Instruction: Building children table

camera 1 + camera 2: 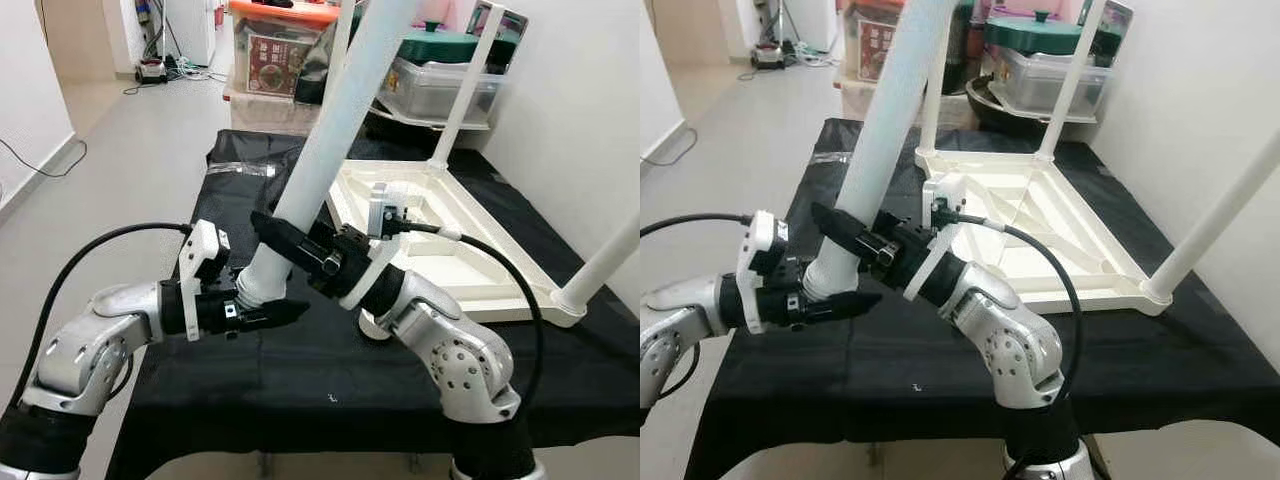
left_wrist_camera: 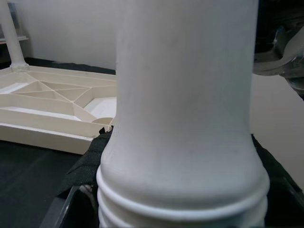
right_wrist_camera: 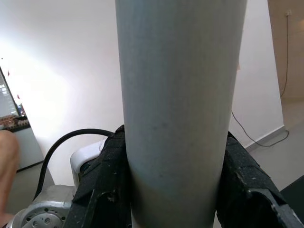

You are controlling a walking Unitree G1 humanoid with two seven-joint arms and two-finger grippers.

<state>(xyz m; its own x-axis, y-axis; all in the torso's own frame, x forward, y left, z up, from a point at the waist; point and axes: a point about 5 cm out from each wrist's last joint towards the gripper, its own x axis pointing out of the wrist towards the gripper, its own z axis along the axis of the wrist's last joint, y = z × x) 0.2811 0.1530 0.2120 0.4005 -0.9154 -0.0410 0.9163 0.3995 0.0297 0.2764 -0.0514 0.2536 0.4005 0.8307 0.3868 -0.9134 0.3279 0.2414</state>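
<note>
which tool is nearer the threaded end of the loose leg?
Left. The left tool clamps the leg right at its threaded bottom end; the right tool grips the shaft just above it.

- My left gripper reaches in from my left, forearm level, its black fingers clamped around the threaded base of the white table leg.
- My right gripper crosses from my right, elbow bent low, fingers closed on that leg just above.

No text, label or number is legible on anything here except the red label with large Chinese characters on the box at the back.
</note>
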